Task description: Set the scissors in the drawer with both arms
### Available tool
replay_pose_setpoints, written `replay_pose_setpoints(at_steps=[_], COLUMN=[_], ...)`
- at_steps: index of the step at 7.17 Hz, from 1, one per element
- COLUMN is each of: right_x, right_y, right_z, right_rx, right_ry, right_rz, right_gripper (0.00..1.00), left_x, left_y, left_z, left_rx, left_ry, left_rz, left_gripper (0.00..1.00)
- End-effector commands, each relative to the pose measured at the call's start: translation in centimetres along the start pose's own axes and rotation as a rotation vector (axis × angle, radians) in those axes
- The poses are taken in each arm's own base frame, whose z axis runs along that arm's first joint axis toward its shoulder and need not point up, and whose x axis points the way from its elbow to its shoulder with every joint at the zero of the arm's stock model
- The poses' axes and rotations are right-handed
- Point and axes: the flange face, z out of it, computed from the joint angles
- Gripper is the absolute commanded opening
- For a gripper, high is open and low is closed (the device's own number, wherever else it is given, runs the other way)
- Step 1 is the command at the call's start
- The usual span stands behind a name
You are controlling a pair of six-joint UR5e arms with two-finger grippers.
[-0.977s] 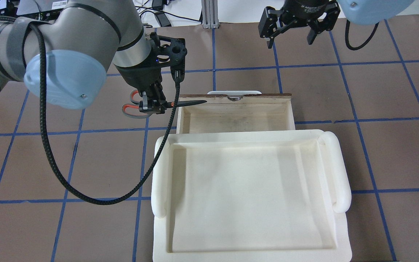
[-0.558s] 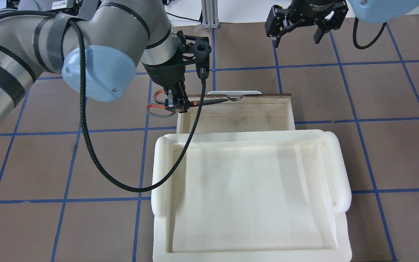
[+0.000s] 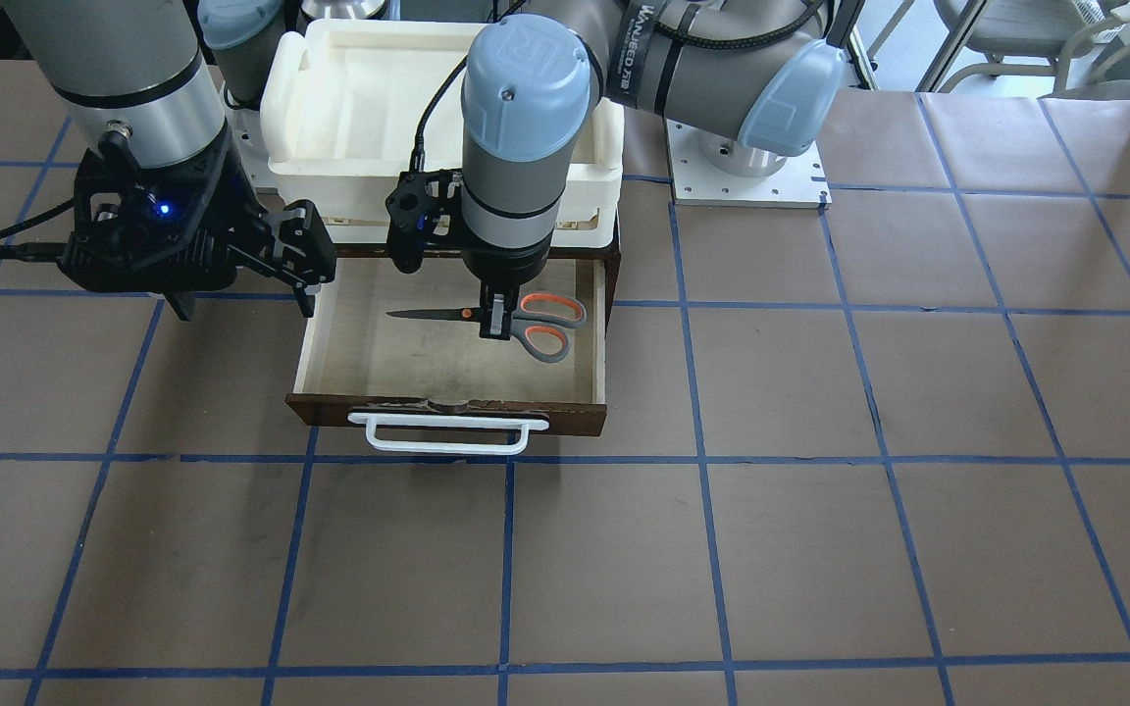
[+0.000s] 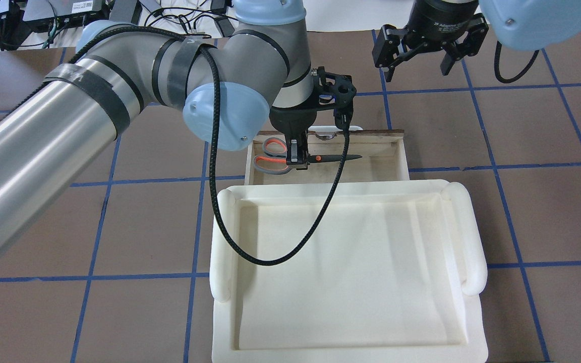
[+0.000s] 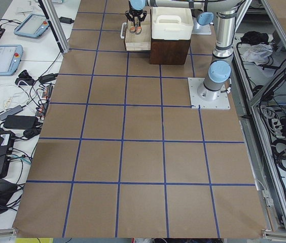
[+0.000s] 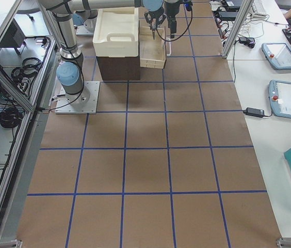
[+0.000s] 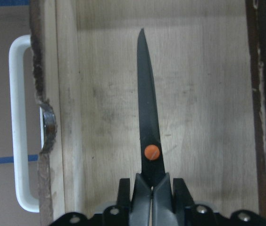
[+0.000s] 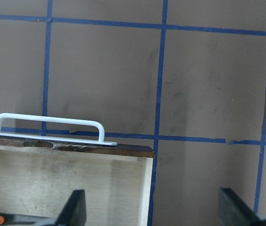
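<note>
The left gripper (image 4: 295, 155), closed on the scissors (image 4: 317, 158) just behind their pivot, held them level above the open drawer (image 4: 371, 164), blades toward 3 o'clock in the overhead view, while the right gripper (image 4: 415, 70) hung wide open and empty above the counter (image 4: 522, 212) at the drawer's 1 o'clock.

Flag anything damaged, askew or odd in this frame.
The drawer front's top edge is chipped and ragged, with a notch gouged out behind the white handle. Nothing else stands out: the scissors are level above the drawer, clamped by the left gripper.
</note>
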Motion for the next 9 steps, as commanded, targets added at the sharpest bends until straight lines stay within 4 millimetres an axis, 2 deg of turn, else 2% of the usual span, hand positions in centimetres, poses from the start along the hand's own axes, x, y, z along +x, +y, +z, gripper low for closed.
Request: replay_pose_setpoints(at_steps=[1,3,6,7,9], right_x=[0.5,0.6,0.6,0.7,0.7], right_y=[0.6,0.6,0.6,0.6,0.6], right_z=[0.4,0.4,0.3,0.2,0.2], right_rx=[-0.049,-0.051,-0.046,-0.045,-0.045], right_ry=[-0.01,-0.008,-0.006,-0.003,-0.002], right_rz=[0.01,0.011,0.02,0.022,0.022], right_gripper=[1.0,1.0,1.0,1.0,1.0], left_x=[-0.2,-0.8,0.6,1.0,1.0], left_y=[-1.8,-2.6,-4.6,-4.6,-4.6], left_z=[1.9,3.3,4.1,5.0,5.1], left_rx=[-0.002,0.005,-0.008,-0.019,-0.019], left_ry=[-0.002,-0.013,-0.004,0.01,0.013], left_rz=[-0.006,-0.032,-0.033,-0.03,-0.029], left_gripper=[0.01,0.01,0.01,0.01,0.01])
